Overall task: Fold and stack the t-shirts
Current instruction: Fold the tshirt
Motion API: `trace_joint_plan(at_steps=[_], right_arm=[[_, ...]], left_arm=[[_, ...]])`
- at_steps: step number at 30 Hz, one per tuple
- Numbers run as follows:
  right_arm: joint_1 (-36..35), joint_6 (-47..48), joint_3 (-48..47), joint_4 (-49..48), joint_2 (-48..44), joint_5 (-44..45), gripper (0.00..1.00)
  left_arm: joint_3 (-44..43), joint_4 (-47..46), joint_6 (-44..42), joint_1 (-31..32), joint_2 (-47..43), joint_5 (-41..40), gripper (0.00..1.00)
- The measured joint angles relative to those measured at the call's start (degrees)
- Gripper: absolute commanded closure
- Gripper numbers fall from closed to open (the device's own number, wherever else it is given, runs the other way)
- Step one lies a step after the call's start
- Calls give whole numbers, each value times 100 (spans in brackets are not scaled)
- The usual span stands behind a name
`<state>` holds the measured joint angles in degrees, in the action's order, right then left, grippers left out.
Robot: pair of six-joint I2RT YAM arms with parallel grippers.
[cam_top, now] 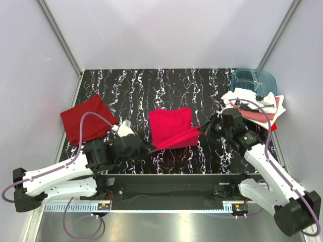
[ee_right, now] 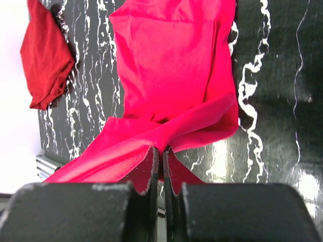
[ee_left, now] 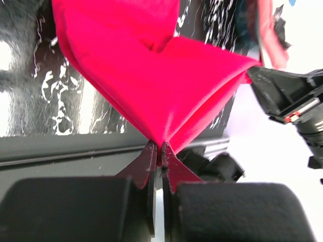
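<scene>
The crimson t-shirt lies in the middle of the worktop, already narrowed into a roughly square panel. Its near edge is raised off the surface and drawn taut as a ridge between the two arms, so I judge that a fold is in hand on this shirt, with the lifted edge not yet laid over the rest. The darker red t-shirt rests flat close to the left edge of the worktop as a neat square turned cornerwise. It looks finished, and nothing is stacked on it yet. Near the far right corner a loose heap of shirts, white, salmon pink and red, sits crumpled against the translucent blue-teal tub. It looks untouched, so by my estimate most of the folding and all of the stacking remain. The left tool is closed tight on the near left corner of the crimson cloth. Its wrist view shows the jaws pressed together with a thin pinch of fabric fanning out from between them. The right tool is likewise clamped on the near right corner, its jaws nearly meeting around a doubled hem. Both tools hold only this shirt, and from above neither seems to touch the worktop.
</scene>
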<state>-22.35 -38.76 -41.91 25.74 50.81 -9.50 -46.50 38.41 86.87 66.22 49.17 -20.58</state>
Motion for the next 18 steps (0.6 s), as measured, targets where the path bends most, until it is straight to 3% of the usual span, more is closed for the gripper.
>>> trace_joint_plan(at_steps=[4, 11, 18], right_arm=[[0, 37, -337, -146, 605, 55, 100], [-4, 35, -658, -479, 1399, 118, 100], [-11, 33, -1152, -682, 2159, 323, 100]], left_arm=[[-39, 22, 26, -297, 11, -61, 94], [-26, -146, -157, -1355, 282, 356, 100], [-251, -306, -542, -2208, 957, 774, 100]])
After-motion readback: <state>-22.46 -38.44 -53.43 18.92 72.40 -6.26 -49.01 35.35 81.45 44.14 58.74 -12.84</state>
